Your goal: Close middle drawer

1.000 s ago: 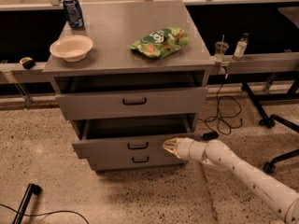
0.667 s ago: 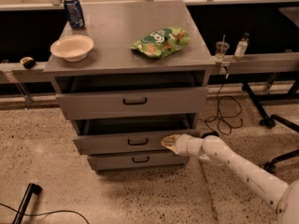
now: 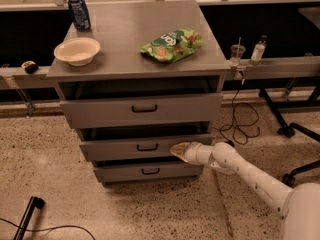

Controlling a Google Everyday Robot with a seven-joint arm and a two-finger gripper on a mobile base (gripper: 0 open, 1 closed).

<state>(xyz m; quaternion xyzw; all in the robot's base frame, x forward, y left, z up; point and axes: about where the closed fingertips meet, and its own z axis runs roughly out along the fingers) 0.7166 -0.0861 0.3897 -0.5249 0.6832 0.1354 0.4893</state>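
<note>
The gripper (image 3: 176,149) is reaching in from the right side of the cabinet (image 3: 130,31) and touching the front panel of the middle drawer (image 3: 112,149), just right of the drawer's black handle (image 3: 147,147). Its fingers are lying together, forming one tan tip against the panel. The middle drawer is sitting second from the cabinet's top, jutting slightly forward, with a dark gap showing above it. A bowl (image 3: 77,50), a can (image 3: 79,13) and a green chip bag (image 3: 171,45) are resting on the cabinet's top.
</note>
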